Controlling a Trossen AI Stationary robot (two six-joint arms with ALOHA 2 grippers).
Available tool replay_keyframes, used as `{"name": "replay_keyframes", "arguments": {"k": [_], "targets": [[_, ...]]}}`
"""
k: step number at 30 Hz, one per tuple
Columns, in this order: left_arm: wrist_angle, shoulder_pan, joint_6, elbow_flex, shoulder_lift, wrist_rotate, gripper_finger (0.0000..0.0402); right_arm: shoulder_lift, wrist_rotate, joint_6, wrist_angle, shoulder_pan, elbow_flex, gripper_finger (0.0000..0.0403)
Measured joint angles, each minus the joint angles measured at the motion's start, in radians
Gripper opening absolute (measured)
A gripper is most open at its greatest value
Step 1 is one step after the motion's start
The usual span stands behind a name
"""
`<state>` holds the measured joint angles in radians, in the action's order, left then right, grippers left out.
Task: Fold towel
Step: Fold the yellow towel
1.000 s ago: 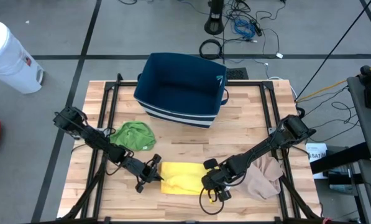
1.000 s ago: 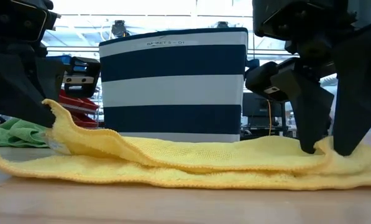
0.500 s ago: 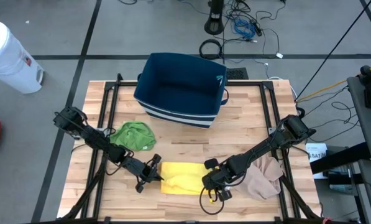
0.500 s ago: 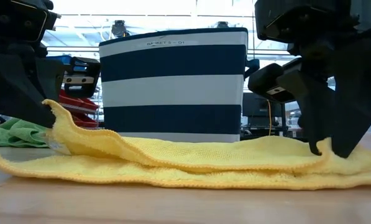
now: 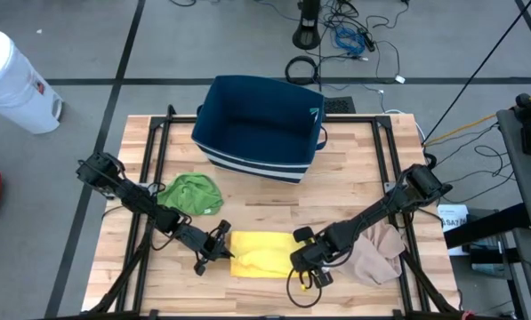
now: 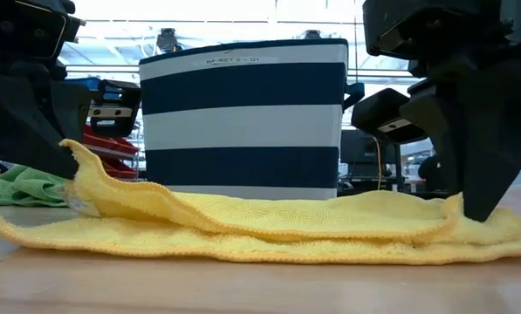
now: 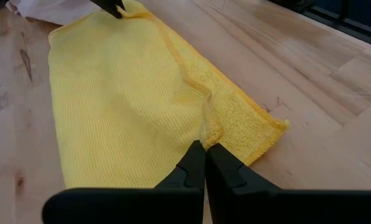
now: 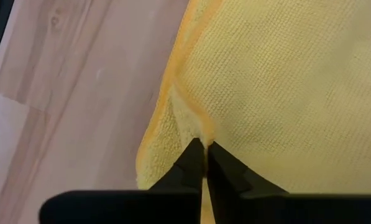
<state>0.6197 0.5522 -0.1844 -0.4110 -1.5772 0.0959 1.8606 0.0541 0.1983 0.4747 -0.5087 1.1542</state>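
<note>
A yellow towel lies on the wooden table near its front edge, with one layer folded over another. My left gripper is shut on its left end. My right gripper is shut on its right end. In the low view the left end rises to a peak at my left gripper. The rest of the towel rests flat on the boards. My left gripper pinches a fold of the towel's upper layer between its two fingers, at the left end. The fingers slant down from the table's left. That end is lifted a little; the rest lies slack on the table. My right gripper pinches a small raised ridge of the top layer just inside the towel's right edge. Its fingers come steeply from above, pointing down. The towel stays on the table, puckered up only at the fingertips.
A navy and white striped basket stands at the table's far middle. A green cloth lies left of the towel and a beige cloth right of it. A white bin stands on the floor off the left.
My right gripper has shut on the towel's right end, its fingers closing from a clear gap to touching and gathering a small ridge of cloth. It has kept its place. The left arm and the towel's left end have stayed still.
</note>
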Motion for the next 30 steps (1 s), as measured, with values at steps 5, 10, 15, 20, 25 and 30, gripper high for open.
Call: {"name": "replay_keyframes", "arguments": {"k": [5, 10, 15, 20, 25, 30], "targets": [[0.000, 0.000, 0.000, 0.000, 0.000, 0.000, 0.0000, -0.001, 0.001, 0.006, 0.003, -0.004, 0.000, 0.0007], [0.000, 0.000, 0.000, 0.000, 0.000, 0.000, 0.0000, -0.042, -0.041, -0.001, 0.010, -0.005, 0.000, 0.0003], [0.001, 0.000, 0.002, 0.000, 0.000, 0.000, 0.0000, -0.106, -0.115, -0.018, 0.060, -0.006, 0.000, 0.0002], [0.044, 0.000, 0.000, 0.000, 0.000, 0.006, 0.0000, -0.105, -0.134, -0.008, 0.192, -0.006, 0.000, 0.0002], [0.094, 0.000, -0.004, 0.000, 0.000, 0.008, 0.0000, -0.101, -0.163, 0.012, 0.212, -0.031, 0.000, 0.0002], [0.084, 0.000, 0.001, 0.000, 0.000, -0.055, 0.0000, -0.101, -0.175, -0.002, 0.146, -0.073, 0.000, 0.0002]]}}
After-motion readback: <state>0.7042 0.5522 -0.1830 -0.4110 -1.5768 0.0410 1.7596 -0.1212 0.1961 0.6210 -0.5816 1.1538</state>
